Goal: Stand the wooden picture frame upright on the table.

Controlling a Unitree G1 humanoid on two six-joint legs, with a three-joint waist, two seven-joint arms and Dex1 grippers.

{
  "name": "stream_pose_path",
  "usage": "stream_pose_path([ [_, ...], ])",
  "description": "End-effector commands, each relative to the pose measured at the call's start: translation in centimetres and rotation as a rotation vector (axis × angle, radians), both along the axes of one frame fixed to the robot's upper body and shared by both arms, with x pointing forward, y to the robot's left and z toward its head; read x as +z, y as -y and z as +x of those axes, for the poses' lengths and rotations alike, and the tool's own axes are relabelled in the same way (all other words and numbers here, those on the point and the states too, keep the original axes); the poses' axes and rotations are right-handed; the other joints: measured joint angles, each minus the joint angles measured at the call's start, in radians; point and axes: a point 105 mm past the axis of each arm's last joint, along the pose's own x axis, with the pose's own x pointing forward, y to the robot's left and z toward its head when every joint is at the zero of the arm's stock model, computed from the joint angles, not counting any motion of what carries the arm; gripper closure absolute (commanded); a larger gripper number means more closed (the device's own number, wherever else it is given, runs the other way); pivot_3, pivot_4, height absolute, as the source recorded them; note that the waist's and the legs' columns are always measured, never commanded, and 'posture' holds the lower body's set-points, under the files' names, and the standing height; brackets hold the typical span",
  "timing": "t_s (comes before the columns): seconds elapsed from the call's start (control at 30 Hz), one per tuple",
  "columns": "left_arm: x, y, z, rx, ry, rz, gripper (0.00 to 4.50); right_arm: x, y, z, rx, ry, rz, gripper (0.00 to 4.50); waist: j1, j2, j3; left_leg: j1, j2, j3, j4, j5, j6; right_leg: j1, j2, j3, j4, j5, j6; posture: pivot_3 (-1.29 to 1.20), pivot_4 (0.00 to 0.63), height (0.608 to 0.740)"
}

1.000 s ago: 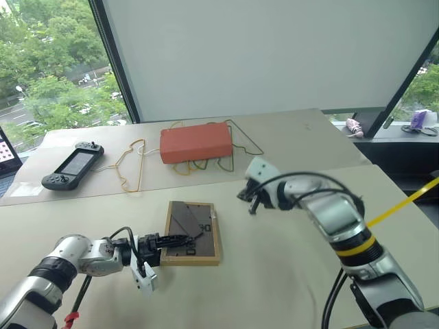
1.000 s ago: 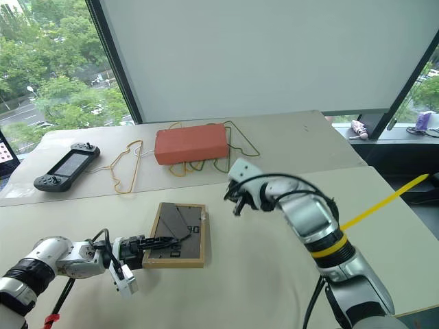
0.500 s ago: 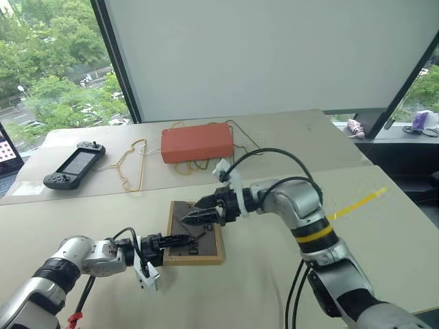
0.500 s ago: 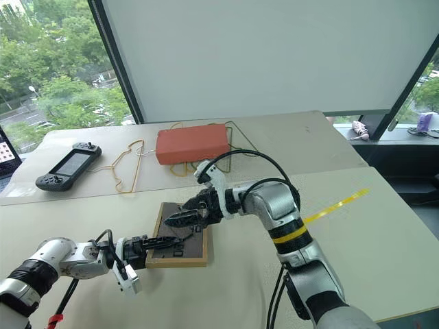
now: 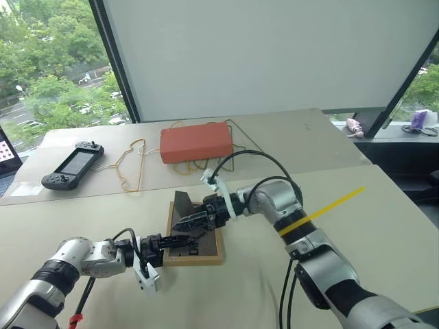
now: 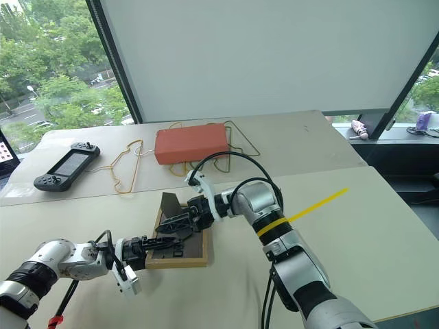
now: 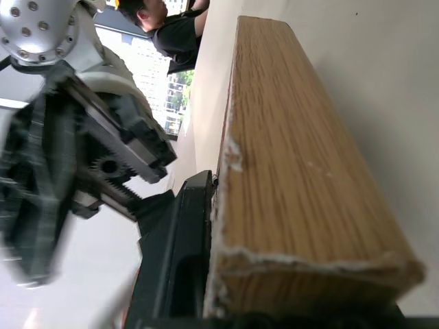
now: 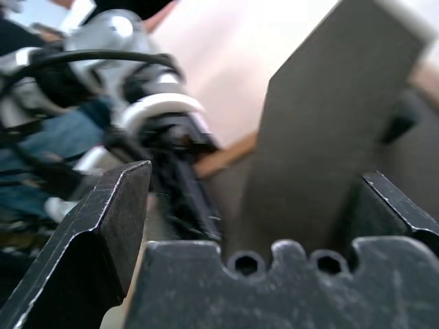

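Right gripper [image 5: 186,223] fingers [image 8: 103,226] spread wide, straddling the raised fold-out stand [image 5: 184,204] without pinching it; stand tilted up off the back panel, between the two fingers in the right wrist view. Right arm reaching in from 3 o'clock, pointing toward 9 o'clock over the frame.

Left gripper [image 5: 180,240] fingers narrow, clamped on the near-left corner of the wooden picture frame [image 5: 206,255]; one finger on top of the dark back panel, light-wood edge [image 7: 288,205] running close along the left wrist view. Left arm coming in from 8 o'clock, gripper level.

Wooden picture frame lying flat, back side up, on the near desk [image 5: 260,288], roughly centre of the head view, not yet standing.

Orange-red box [image 5: 195,142] at 12 o'clock from the frame, on the far desk [image 5: 309,137], well apart, sitting on a tangle of wire hangers [image 5: 130,168] that spreads out to 10 o'clock. Black handheld game controller [image 5: 72,165] at 10 o'clock, further left on the same far desk. Yellow strip [image 5: 329,204] at 3 o'clock, beside the right arm. Window with trees behind at 11 o'clock. Person in dark top [image 7: 171,27] seen in the left wrist view background.
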Motion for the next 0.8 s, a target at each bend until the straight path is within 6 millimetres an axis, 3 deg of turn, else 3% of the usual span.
stream_pose_path([
  [0.03,-1.9,0.0,-1.0,-0.023,-0.063,0.069,3.62,3.4,-0.1,-0.1,0.008,0.009,0.134,0.06,0.0,0.0,0.0,0.0,0.0,0.0,0.0,0.0,0.0,0.0,0.0,0.0,0.0,0.0,0.0,0.0,0.15,0.74],
  [0.33,-1.9,0.1,-0.9,-0.017,-0.067,0.067,3.62,4.4,2.9,0.3,-0.069,0.056,0.177,0.06,0.0,0.0,0.0,-0.007,0.0,0.0,0.0,0.0,-0.001,-0.008,0.0,0.0,0.001,0.0,0.0,0.0,0.15,0.74],
  [0.63,-1.9,0.1,-0.9,-0.016,-0.069,0.067,3.62,2.3,5.0,-0.7,-0.127,0.064,0.108,0.06,-0.002,0.0,0.0,-0.008,0.0,0.0,0.001,0.001,-0.001,-0.01,0.0,0.0,0.002,0.001,-0.001,0.0,0.15,0.74],
  [0.73,-1.7,0.2,-0.8,-0.015,-0.065,0.064,3.62,-0.3,9.5,1.8,-0.305,0.277,-0.089,0.06,0.003,0.0,0.0,-0.008,0.0,0.0,0.001,0.001,-0.001,-0.01,0.0,0.0,0.003,0.001,-0.001,0.0,0.15,0.74],
  [0.8,-1.6,0.1,-0.8,-0.015,-0.064,0.062,3.62,-0.6,11.9,2.4,-0.359,0.426,-0.145,0.06,0.009,-0.001,0.0,-0.009,-0.001,0.0,0.002,0.001,-0.001,-0.009,-0.001,0.0,0.001,0.001,-0.001,0.0,0.15,0.74],
])
